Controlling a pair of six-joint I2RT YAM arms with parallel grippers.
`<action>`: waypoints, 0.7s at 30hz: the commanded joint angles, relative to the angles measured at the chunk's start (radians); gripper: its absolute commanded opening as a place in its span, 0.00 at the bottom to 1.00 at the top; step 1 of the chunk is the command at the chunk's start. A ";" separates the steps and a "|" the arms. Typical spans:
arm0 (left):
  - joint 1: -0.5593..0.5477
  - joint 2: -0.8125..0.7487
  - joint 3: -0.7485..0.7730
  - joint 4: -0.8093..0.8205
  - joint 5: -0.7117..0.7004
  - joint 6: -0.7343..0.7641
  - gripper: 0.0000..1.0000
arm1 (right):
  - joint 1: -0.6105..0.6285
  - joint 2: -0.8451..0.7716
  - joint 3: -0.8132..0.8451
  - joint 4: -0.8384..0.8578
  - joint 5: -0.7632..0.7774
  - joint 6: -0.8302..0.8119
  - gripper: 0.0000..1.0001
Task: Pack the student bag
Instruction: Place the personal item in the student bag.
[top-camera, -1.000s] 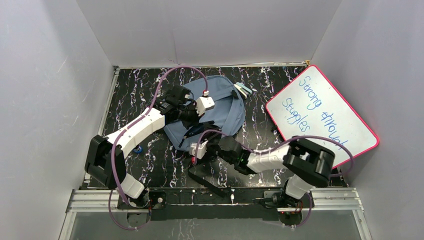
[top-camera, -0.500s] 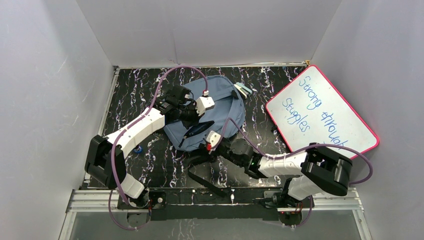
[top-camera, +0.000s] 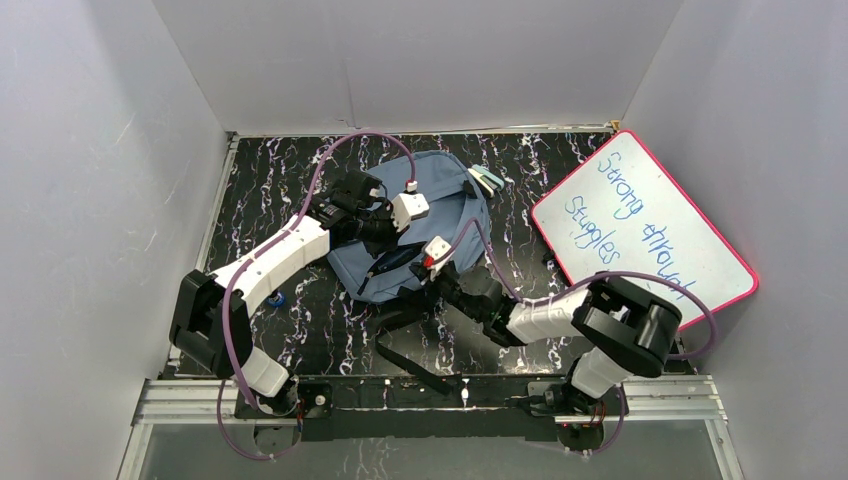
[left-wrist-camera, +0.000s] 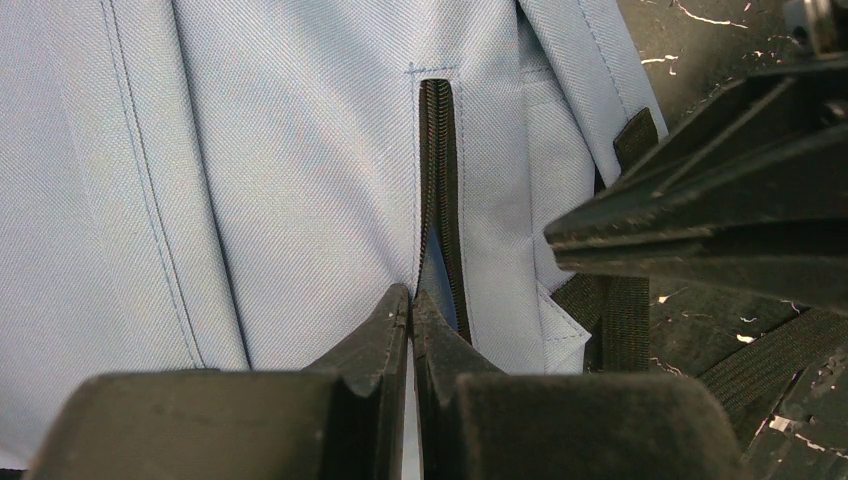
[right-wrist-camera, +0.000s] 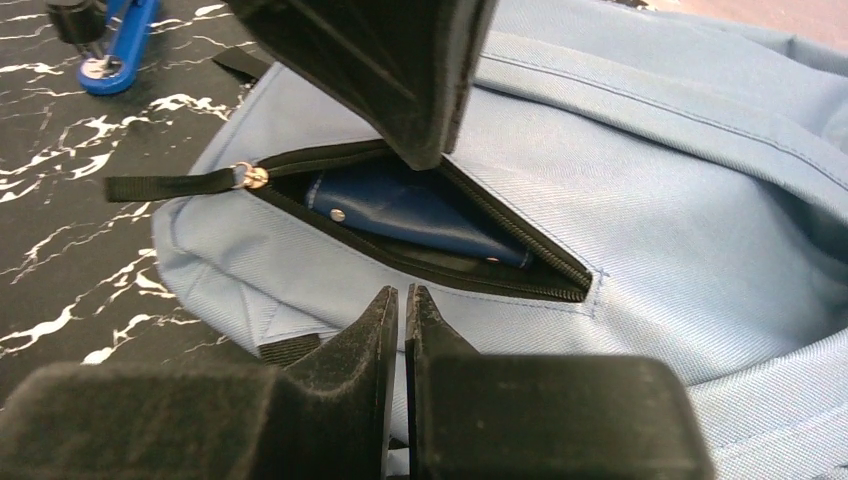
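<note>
The slate-blue student bag lies flat mid-table, its front pocket unzipped. Inside the pocket sits a dark-blue pouch, and the zipper pull is at the opening's left end. My left gripper is shut on the pocket's upper lip by the black zipper and holds the opening up; in the top view the left gripper is over the bag's near half. My right gripper hovers just below the pocket opening, jaws shut with nothing between them; the top view shows the right gripper at the bag's near edge.
A pink-rimmed whiteboard with blue writing leans at the right. A small blue object lies left of the bag. Black bag straps trail toward the arm bases. A small pale item sits at the bag's far corner.
My right gripper turned beside the bag's pocket and its jaws closed. The left arm stayed put on the pocket lip.
</note>
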 joint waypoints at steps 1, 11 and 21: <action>-0.006 -0.018 0.041 -0.004 0.032 -0.005 0.00 | -0.027 0.037 0.054 0.109 -0.012 0.050 0.14; -0.007 -0.021 0.037 -0.003 0.035 -0.008 0.00 | -0.061 0.122 0.101 0.132 -0.052 0.053 0.14; -0.007 -0.018 0.041 -0.005 0.037 -0.009 0.00 | -0.081 0.160 0.127 0.134 -0.078 0.055 0.14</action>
